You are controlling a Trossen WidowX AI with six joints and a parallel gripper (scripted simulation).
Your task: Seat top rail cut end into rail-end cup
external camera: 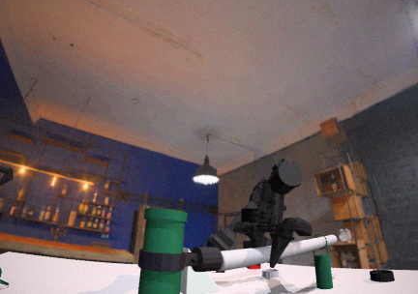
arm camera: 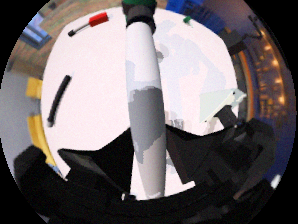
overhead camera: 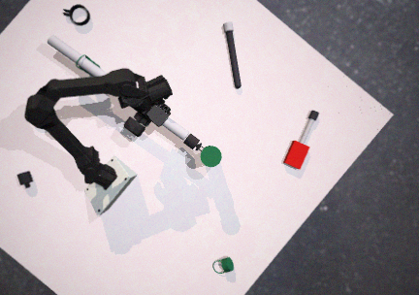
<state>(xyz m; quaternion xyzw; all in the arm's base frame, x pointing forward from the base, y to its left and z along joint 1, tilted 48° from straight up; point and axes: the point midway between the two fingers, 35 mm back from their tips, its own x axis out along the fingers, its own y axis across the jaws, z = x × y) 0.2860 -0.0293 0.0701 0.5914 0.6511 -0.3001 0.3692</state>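
The white rail (overhead camera: 177,127) (external camera: 247,257) (arm camera: 145,65) slants past the arm. Its cut end meets the mouth of the black rail-end cup (overhead camera: 192,141) (external camera: 208,258) (arm camera: 140,20); how deep it sits inside is hidden. The cup hangs on the black brace band (external camera: 161,261), which is around the green big post (overhead camera: 210,156) (external camera: 164,237), a little below the post cap (external camera: 165,216). The rail's far part passes through the thin loop above the small green post (external camera: 323,272). My gripper (arm camera: 146,126) is shut on the rail, around its middle, with one finger on each side.
A black bar with a grey end (overhead camera: 233,58) lies beyond the rail. A red block with a handle (overhead camera: 296,154) lies at the right. A black ring clamp (overhead camera: 88,20) lies at the upper left, a small black part (overhead camera: 24,179) at the left, and a green loop cap (overhead camera: 227,264) at the front.
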